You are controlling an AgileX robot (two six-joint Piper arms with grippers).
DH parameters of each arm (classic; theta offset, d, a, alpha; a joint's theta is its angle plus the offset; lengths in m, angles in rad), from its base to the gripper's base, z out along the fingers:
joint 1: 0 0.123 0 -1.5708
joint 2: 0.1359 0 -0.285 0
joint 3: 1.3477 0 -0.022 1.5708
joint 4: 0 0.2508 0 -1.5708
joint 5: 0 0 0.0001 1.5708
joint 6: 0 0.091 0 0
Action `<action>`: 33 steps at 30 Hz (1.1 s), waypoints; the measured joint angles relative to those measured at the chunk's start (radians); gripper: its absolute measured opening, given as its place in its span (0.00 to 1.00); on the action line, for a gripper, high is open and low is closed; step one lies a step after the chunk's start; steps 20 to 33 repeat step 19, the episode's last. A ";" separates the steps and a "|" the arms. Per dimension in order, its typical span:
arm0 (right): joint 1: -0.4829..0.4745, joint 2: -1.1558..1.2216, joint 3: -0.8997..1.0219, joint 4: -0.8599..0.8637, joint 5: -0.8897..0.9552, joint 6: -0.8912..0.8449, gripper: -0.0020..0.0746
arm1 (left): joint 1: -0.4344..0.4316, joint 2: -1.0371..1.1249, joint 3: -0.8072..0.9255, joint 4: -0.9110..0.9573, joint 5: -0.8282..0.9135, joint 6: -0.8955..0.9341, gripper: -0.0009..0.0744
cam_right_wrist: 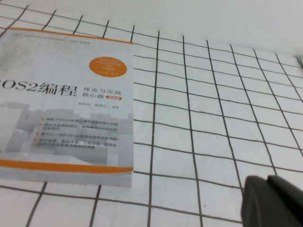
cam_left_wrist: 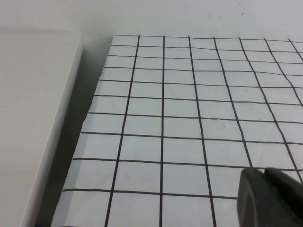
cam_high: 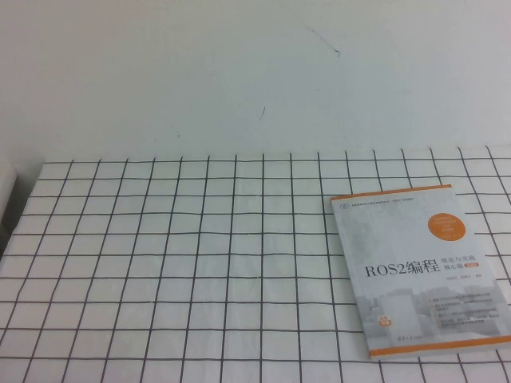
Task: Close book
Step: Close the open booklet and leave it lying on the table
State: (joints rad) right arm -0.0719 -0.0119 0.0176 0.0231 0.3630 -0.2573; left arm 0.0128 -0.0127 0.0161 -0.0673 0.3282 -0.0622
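Book flat, cover up, looks shut, right side of cloth. Paperback: probably light, bendy, slick (take free edge). Right gripper near book, left gripper over bare cloth; both states cannot tell.

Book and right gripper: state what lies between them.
Right wrist view: only bare grid cloth between book and right gripper; left gripper hovers near cloth's left edge.

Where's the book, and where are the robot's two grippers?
book (cam_high: 415, 271), high view, middle of its closed front cover.
left gripper (cam_left_wrist: 266, 183), left wrist view, dark tip over the gridded cloth (cam_left_wrist: 180, 118).
right gripper (cam_right_wrist: 268, 190), right wrist view, dark tip, clear of the book.
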 joint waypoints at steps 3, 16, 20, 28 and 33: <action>0.000 0.000 0.000 0.000 0.000 0.000 0.02 | 0.000 0.000 0.000 0.000 0.000 0.000 0.01; 0.000 0.000 0.000 -0.001 0.000 0.000 0.02 | 0.000 0.000 0.000 0.000 0.000 0.000 0.01; 0.000 0.000 0.000 -0.001 0.000 0.000 0.02 | 0.000 0.000 0.000 0.000 0.000 0.007 0.01; 0.000 0.000 0.000 -0.001 0.000 0.000 0.02 | 0.000 0.000 0.000 0.000 0.000 0.007 0.01; 0.000 0.000 0.000 -0.001 0.000 0.000 0.02 | 0.000 0.000 0.000 0.000 0.000 0.007 0.01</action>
